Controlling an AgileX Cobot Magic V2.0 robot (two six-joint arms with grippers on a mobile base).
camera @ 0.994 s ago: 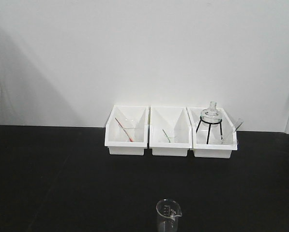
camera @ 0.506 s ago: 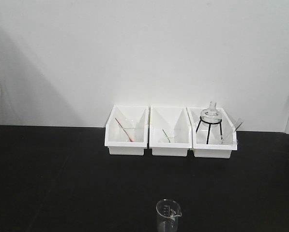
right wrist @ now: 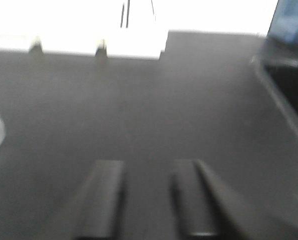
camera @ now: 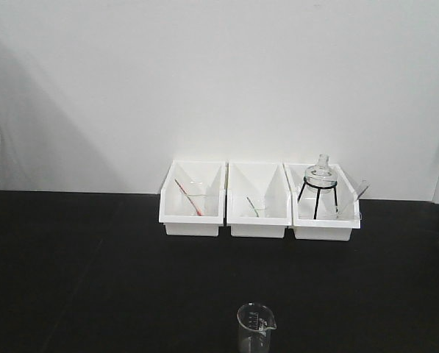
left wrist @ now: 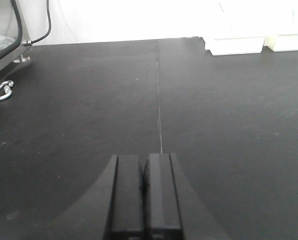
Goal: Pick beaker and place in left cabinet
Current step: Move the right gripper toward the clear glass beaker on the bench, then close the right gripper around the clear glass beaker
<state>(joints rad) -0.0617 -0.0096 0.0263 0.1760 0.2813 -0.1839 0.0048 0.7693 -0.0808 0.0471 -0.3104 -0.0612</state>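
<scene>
Beaker of clear glass with white marks [camera: 256, 328]: unmoved since the earlier frame, upright at the near edge of the black surface [camera: 94, 272].
Left claw [left wrist: 144, 197] pressed together; right claw [right wrist: 146, 200] spread, empty, both low over the surface.

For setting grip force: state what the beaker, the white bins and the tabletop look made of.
The beaker: probably clear glass; see-through wall, white printed graduations. The white bins: apparently glossy plastic; smooth moulded walls. The tabletop: matte black, material unclear; thin seam visible in the left wrist view.
</scene>
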